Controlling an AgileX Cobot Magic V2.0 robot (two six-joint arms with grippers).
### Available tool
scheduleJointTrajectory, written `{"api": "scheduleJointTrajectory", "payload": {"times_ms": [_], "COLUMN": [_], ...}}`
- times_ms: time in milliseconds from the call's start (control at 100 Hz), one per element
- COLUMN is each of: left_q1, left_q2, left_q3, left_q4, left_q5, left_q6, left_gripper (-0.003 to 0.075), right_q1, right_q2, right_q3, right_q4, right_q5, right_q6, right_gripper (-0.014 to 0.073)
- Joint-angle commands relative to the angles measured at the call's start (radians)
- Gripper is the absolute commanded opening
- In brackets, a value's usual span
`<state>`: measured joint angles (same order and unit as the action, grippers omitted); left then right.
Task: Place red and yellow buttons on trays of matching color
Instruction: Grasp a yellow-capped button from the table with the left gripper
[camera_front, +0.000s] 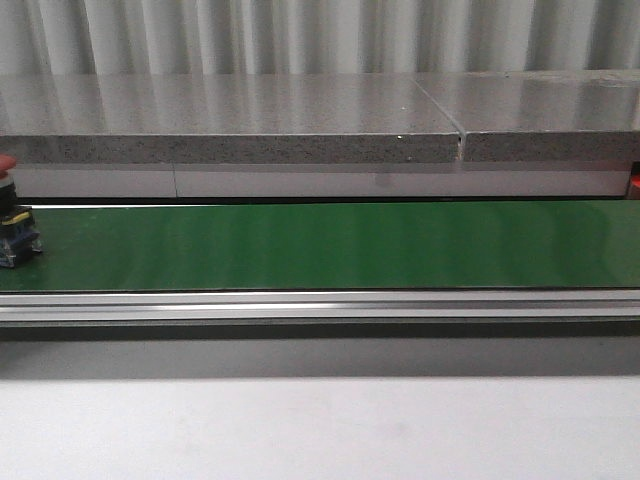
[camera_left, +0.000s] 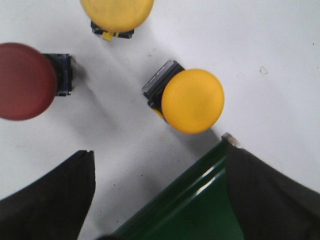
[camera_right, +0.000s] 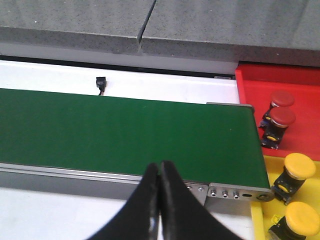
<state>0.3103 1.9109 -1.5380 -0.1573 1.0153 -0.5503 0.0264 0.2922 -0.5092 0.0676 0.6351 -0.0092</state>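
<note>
With its fingers pressed together on nothing, the right gripper (camera_right: 159, 200) hangs over the green belt (camera_right: 125, 132) while the red tray (camera_right: 295, 82) and yellow tray (camera_right: 260, 220) at frame right already hold two buttons each — the left gripper (camera_left: 160, 200), spread wide and empty, faces a red button (camera_left: 22, 80) and two yellow buttons (camera_left: 192, 100) unsorted on the white table (camera_left: 260, 50).

belt (camera_front: 330, 245): runs left to right before the ledge (camera_front: 230, 135)
button (camera_front: 15, 225): on belt's far left end
</note>
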Motion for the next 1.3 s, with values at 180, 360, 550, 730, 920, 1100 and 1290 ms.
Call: {"api": "scheduleJointTrajectory", "payload": {"times_ms": [180,360,550,730,920,1100,1290], "left_q1": [0.006,0.006,0.006,0.006,0.006,0.006,0.006], "left_q2": [0.042,0.106,0.147,0.149,0.149,0.149,0.107], "left_q3": [-0.142,-0.191,-0.217,-0.222,-0.223,-0.223,-0.226], "left_q4": [-0.047,-0.058,-0.065,-0.063,-0.063,-0.063,-0.063], "left_q5": [-0.023,-0.006,0.009,0.009,0.013,0.021,0.014], "left_q6": [-0.016,-0.016,-0.016,-0.016,-0.005,0.018,0.127], "left_gripper": [0.0525,0.0525,0.0524,0.0447,0.0323,0.0235,0.0206], "right_q1": [0.002,0.002,0.002,0.002,0.002,0.002,0.002], "right_q2": [0.005,0.005,0.005,0.005,0.005,0.005,0.005], "right_q3": [-0.025,-0.025,-0.025,-0.025,-0.025,-0.025,-0.025], "right_q4": [0.001,0.001,0.001,0.001,0.001,0.001,0.001], "right_q5": [-0.066,-0.066,-0.065,-0.065,-0.064,-0.064,-0.064], "right_q6": [-0.010,-0.010,-0.010,-0.010,-0.010,-0.010,-0.010], "right_gripper": [-0.0066,-0.0066,-0.0066,-0.0066,-0.0066,-0.0066,-0.0066]}}
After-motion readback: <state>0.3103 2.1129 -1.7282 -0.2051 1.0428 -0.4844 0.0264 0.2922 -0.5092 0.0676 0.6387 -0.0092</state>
